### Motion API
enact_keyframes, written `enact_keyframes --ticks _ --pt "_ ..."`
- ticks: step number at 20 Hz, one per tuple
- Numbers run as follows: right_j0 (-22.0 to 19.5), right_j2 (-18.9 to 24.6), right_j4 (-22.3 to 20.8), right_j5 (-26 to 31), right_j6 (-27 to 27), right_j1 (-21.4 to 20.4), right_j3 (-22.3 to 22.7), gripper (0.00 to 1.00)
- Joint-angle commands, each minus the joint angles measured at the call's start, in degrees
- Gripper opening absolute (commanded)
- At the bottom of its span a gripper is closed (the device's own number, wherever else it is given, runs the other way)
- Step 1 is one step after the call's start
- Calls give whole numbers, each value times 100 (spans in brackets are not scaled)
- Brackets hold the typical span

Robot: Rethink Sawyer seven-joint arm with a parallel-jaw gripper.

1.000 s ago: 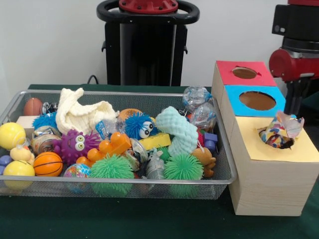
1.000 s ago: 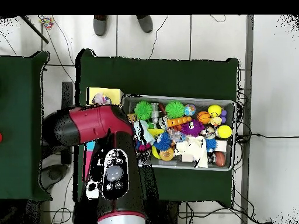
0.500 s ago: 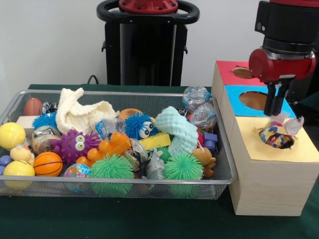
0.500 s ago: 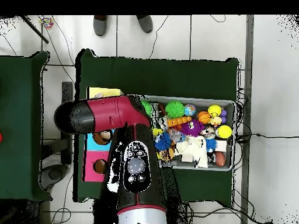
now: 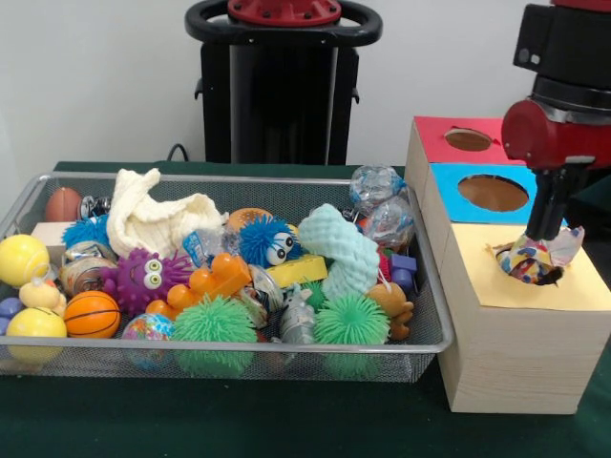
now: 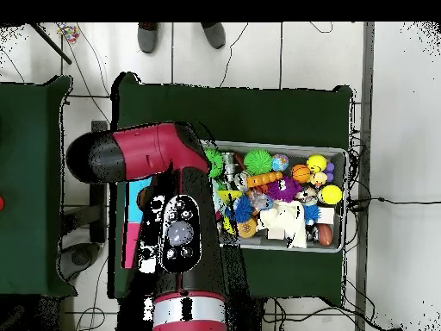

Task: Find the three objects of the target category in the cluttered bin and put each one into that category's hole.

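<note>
A crinkled, multicoloured wrapped object [image 5: 533, 260] sits in the hole of the yellow panel [image 5: 535, 286] of the wooden sorting box [image 5: 506, 353], part of it standing above the panel surface. The hand [image 5: 546, 227] comes down from the red and black arm [image 5: 563, 114] directly onto the top of this object; whether it is clenched on the object or released cannot be told. On the same box, beyond the yellow panel, lie a blue panel with a round hole [image 5: 493, 193] and, farthest back, a red panel with a hole [image 5: 469, 139]. Just beside the box stands the wire mesh bin [image 5: 229, 358], filled with toys: a light green knobbly tube [image 5: 341, 250] and two clear crinkled wrapped balls [image 5: 382, 205] near the box side, a blue fuzzy ball with eyes [image 5: 267, 239], a purple spiky toy with eyes [image 5: 145, 277], two green spiky balls [image 5: 215, 324], an orange basketball [image 5: 92, 313], a cream cloth [image 5: 158, 218] and yellow balls [image 5: 23, 260] at the side away from the box. Box and bin rest on the dark green bench [image 5: 239, 420]. In the overhead view the arm [image 6: 164, 198] covers the box; the bin [image 6: 338, 246] shows beside it.
</note>
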Motion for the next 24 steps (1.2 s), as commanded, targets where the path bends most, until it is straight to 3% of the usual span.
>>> enact_keyframes --ticks 1,4,8,13,19,22,24 --pt "255 -349 -318 423 1182 550 -392 0" --pt "152 -106 -45 334 974 404 -77 0" --pt "-188 405 103 -343 555 427 367 0" --pt "-211 333 -120 -766 603 411 508 0" --pt "-507 651 27 -897 382 359 964 0" --pt "-497 579 -179 -1086 331 604 822 0" --pt "-268 210 -528 -1592 559 862 584 0"
